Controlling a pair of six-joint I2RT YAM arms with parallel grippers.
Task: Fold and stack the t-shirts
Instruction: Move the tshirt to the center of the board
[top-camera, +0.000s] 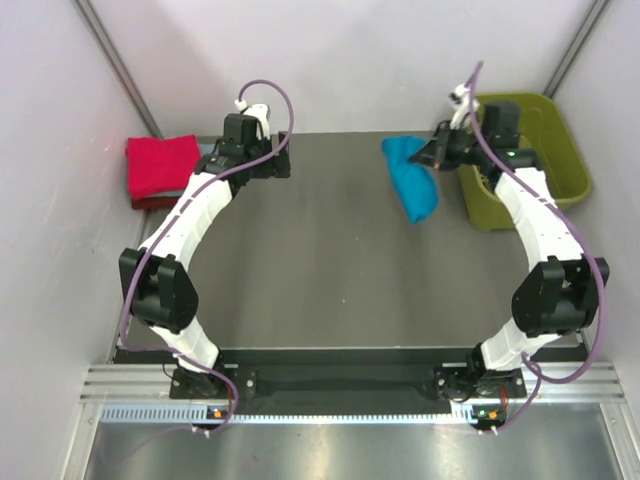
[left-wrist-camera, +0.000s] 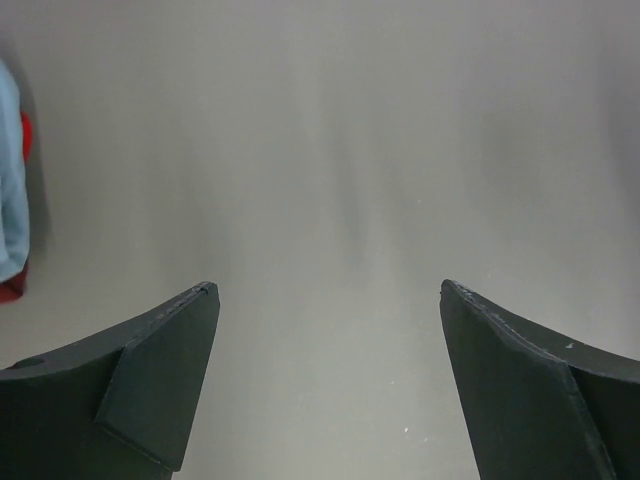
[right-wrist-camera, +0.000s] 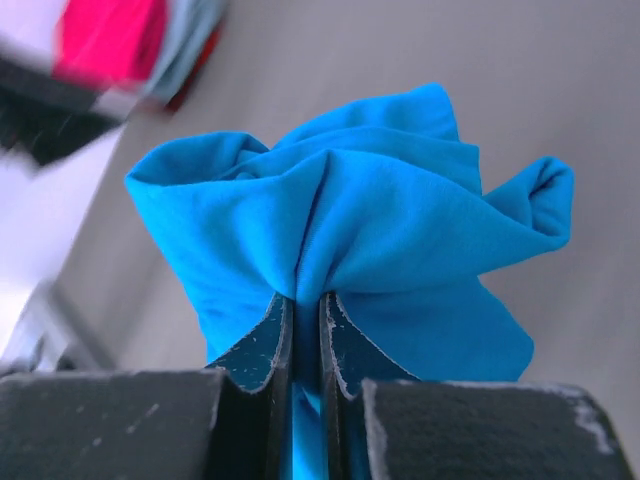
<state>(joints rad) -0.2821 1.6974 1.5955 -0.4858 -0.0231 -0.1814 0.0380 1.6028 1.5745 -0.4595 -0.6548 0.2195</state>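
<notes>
1. The right tool (right-wrist-camera: 305, 325): jaws pinched almost together on a gathered fold of the bright teal-blue cotton t-shirt (right-wrist-camera: 360, 220), which bunches above the grip and spills to both sides
2. Top view: the same shirt hangs from the right tool above the far right of the dark grey tabletop (top-camera: 320, 260), just beside the olive-green plastic basket (top-camera: 565, 150); whether its lower end rests on the surface or hangs clear cannot be told
3. The left tool (left-wrist-camera: 325, 290): jaws spread wide, holding nothing, over bare tabletop at the far left, near the folded red t-shirt (top-camera: 160, 165); a pale grey-blue folded t-shirt (left-wrist-camera: 10, 180) shows at the edge of the left wrist view
4. Step in hand, as judged: bringing the shirt toward the middle for spreading. Done well, the pinch does not slacken, and the cloth is drawn low and slowly, clear of the basket rim, so that it trails out flat rather than landing in a heap
5. The open left tool is best brought to a second edge, hem or shoulder, so both pull the cloth taut before any fold
</notes>
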